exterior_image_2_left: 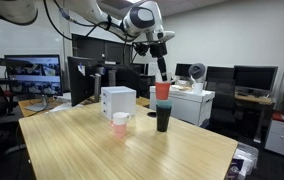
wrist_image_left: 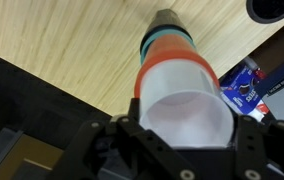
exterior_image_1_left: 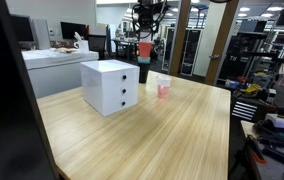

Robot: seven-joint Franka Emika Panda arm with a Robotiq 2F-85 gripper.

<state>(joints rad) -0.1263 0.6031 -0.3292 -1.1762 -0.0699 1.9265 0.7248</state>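
My gripper (wrist_image_left: 185, 138) is shut on an orange cup (wrist_image_left: 179, 78) with a white inside, its jaws pressing the rim from both sides. In both exterior views the orange cup (exterior_image_2_left: 162, 90) (exterior_image_1_left: 144, 49) hangs upright from the gripper (exterior_image_2_left: 161, 68). Its base is at the mouth of a dark cup (exterior_image_2_left: 163, 118) (exterior_image_1_left: 144, 73) that stands on the wooden table (exterior_image_2_left: 132, 155). In the wrist view a teal band (wrist_image_left: 169, 38) and a dark tip show below the orange cup. Whether the two cups touch I cannot tell.
A small pink cup (exterior_image_2_left: 120, 123) (exterior_image_1_left: 163, 88) stands on the table near the dark cup. A white drawer box (exterior_image_1_left: 110, 86) (exterior_image_2_left: 118, 100) sits further along. Desks with monitors (exterior_image_2_left: 32, 70) and shelves ring the table. A blue packet (wrist_image_left: 250, 85) lies past the table edge.
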